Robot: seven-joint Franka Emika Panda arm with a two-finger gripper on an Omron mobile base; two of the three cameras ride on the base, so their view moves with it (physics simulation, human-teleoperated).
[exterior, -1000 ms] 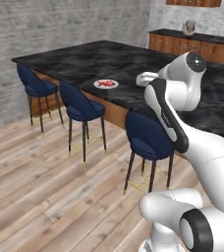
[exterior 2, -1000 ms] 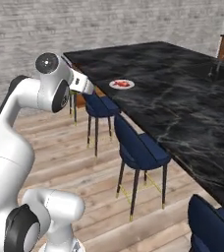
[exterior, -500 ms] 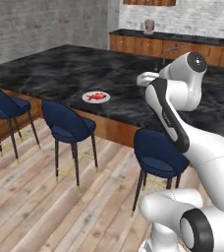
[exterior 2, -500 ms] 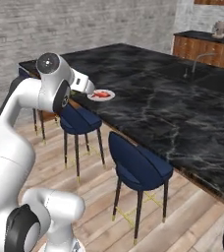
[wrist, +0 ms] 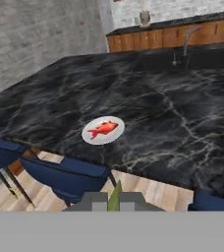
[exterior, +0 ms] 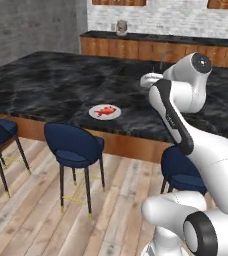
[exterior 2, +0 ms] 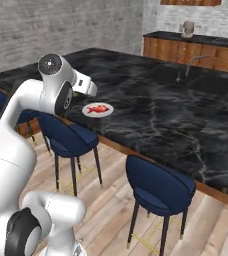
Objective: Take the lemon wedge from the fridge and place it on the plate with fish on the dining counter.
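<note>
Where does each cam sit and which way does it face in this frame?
Left base view: behind the arm to its left, looking forward-down at the dining counter; arm rises lower right.
Right base view: behind to its right, same counter; arm rises lower left.
Hand view: on the hand, looking along the end effector at the counter; the lemon wedge sits between its fingertips.
All three share the plate with fish.
</note>
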